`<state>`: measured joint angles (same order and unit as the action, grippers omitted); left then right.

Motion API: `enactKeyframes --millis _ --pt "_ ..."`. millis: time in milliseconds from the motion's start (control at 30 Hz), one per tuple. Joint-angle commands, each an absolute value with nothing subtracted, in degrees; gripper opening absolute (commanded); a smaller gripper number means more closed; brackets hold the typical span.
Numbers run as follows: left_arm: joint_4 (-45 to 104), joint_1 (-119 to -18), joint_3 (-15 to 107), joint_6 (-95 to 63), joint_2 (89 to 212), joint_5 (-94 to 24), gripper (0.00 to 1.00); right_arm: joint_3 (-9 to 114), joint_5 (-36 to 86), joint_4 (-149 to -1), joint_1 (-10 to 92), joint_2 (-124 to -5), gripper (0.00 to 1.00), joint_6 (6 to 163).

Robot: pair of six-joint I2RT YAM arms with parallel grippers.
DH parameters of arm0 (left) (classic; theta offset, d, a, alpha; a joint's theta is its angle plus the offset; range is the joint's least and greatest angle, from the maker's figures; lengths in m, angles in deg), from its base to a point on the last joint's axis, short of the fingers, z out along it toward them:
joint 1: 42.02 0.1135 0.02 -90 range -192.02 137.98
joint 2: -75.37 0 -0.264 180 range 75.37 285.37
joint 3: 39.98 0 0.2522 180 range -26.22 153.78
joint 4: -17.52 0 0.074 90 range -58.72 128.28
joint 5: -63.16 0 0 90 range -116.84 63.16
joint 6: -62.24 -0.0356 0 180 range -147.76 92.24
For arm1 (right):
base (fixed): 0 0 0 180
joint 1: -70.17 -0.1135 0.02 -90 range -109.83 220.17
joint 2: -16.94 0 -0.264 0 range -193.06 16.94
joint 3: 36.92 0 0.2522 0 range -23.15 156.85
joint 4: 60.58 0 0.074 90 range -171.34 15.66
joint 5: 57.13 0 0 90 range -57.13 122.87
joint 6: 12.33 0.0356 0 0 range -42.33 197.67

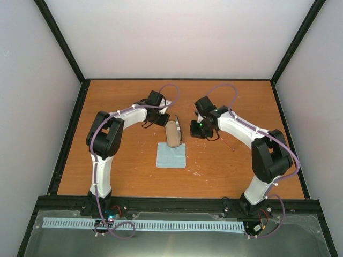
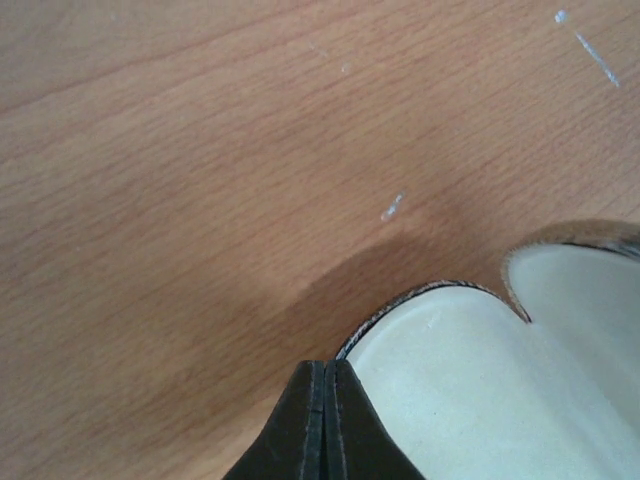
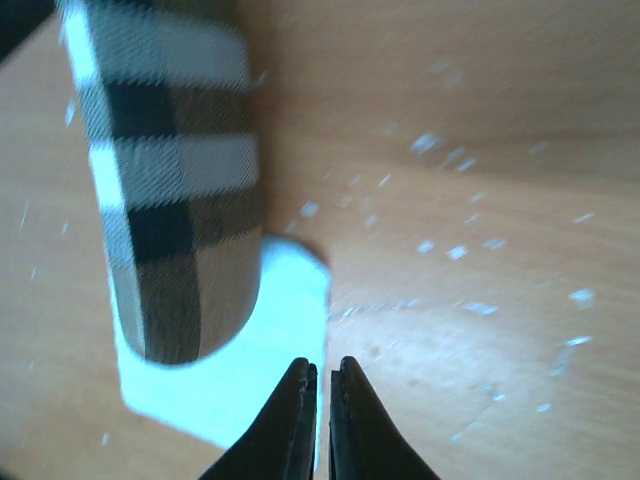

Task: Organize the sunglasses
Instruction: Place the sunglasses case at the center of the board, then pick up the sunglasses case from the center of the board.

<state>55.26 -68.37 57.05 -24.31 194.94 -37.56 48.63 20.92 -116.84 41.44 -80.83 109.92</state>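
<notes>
The sunglasses [image 1: 229, 143] show only as a faint, thin pinkish outline on the table, just right of my right gripper. The brown striped case [image 1: 172, 134] lies mid-table, its near end on the pale blue cloth [image 1: 171, 156]. In the left wrist view the case [image 2: 470, 380] stands open, showing its cream lining. My left gripper [image 2: 326, 368] is shut, empty, its tips right beside the case's rim. My right gripper [image 3: 324, 368] hovers over the cloth's [image 3: 250, 350] edge, next to the case [image 3: 170, 200], its fingers all but together with nothing between them.
The wooden table [image 1: 123, 107] is bounded by a black frame [image 1: 69, 134] and pale walls. White scuffs [image 3: 450, 250] dot the wood by the right gripper. Both arms bend inward over the table's middle.
</notes>
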Motion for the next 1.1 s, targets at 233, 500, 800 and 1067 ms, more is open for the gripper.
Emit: enactKeyframes --millis 233,500,800,1067 --pt "56.3 -68.1 62.1 -24.7 197.7 -37.9 0.01 49.2 2.2 -119.2 36.4 -84.3 0.03 105.3" --pt "56.4 -68.1 62.5 -24.6 198.3 -38.2 0.0 50.5 -1.2 -116.1 34.0 -86.1 0.11 106.5" --pt "56.4 -68.1 61.9 -24.2 198.2 -38.5 0.0 54.8 0.3 -118.9 32.3 -93.1 0.17 105.1" --pt "56.0 -68.1 61.0 -24.0 197.3 -38.5 0.0 59.0 12.0 -121.0 32.4 -93.9 0.38 107.6"
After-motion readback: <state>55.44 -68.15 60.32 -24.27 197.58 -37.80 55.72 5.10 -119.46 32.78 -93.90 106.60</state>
